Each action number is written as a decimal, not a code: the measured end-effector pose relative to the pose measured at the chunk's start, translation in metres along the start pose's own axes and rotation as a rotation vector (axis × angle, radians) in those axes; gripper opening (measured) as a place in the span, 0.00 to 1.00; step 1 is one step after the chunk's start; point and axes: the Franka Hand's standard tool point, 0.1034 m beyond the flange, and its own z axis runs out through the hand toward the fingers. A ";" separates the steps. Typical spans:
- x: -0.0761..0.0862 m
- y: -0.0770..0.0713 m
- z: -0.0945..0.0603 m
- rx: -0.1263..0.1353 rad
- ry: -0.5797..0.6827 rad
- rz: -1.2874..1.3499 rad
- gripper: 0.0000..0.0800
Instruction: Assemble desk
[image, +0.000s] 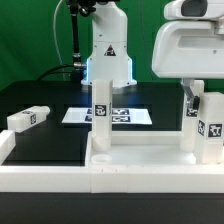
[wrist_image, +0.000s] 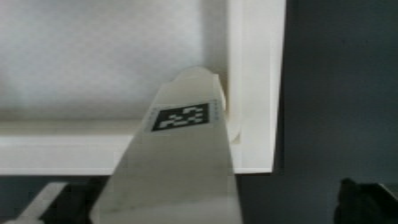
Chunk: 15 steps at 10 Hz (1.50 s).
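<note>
Exterior view: desk tabletop lying at the front of the black table, three legs standing upright on it.
Gripper poised wide open over the leg at the exterior view's right, grasping nothing; other upright legs at the panel's back corners; loose leg lying on its side at the left; marker board flat behind; wrist view filled by a tagged leg rising from the white panel.

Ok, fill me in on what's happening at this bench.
The robot arm's gripper is open at the top of the upright leg on the exterior view's right of the tabletop panel, without gripping it. Two other legs stand on the panel at its back corners. A fourth leg lies loose on the black table.
</note>
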 end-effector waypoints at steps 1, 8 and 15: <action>0.001 0.003 0.000 0.000 0.003 -0.037 0.80; 0.000 0.004 0.001 0.002 0.001 0.147 0.36; 0.001 0.008 0.001 0.002 0.003 0.760 0.36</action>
